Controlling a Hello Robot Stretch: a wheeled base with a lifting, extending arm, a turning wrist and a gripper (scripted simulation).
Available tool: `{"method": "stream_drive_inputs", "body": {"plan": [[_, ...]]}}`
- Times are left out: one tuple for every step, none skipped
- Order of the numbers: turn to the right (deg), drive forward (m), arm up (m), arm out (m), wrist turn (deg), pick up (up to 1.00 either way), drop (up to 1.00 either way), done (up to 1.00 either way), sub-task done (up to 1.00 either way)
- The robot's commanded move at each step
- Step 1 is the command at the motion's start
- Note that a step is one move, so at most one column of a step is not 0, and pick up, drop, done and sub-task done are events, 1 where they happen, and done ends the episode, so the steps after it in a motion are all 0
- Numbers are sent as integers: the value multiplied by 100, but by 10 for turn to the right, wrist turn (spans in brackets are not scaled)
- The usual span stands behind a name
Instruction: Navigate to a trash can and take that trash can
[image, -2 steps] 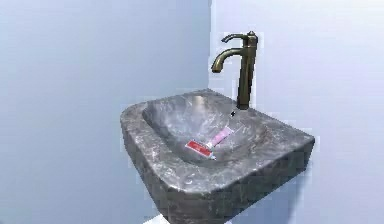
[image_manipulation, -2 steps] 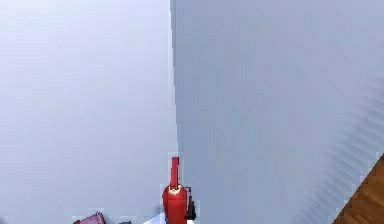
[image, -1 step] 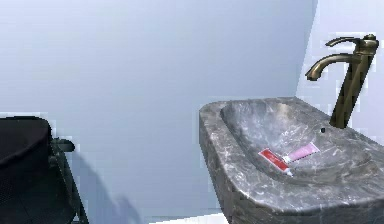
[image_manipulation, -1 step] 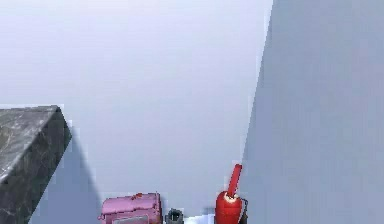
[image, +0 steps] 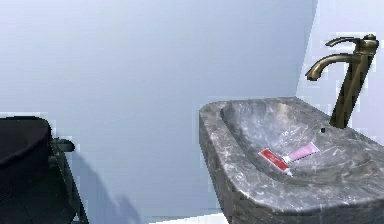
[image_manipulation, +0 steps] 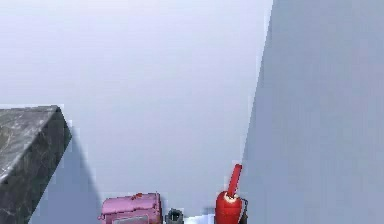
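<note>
Black bin (image: 22, 160) beside the sink (image: 215, 140) looks reached, yet lining up and taking it remain; the gripper's state cannot be told.

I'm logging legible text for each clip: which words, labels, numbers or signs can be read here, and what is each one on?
No text can be read in either view.
Red and pink flat item in the stone sink: may carry print, too small to read.
Pink box: no legible marking.
Faucet, dark container, red upright thing: no marking seen.
</note>
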Motion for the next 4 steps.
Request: {"method": "stream_drive_inputs", "body": {"plan": [[0,0,0,36,0,0,0,0,0],[0,0,0,0,450,0,0,0,0],[0,0,0,0,450,0,0,0,0],[0,0,0,0,450,0,0,0,0]]}}
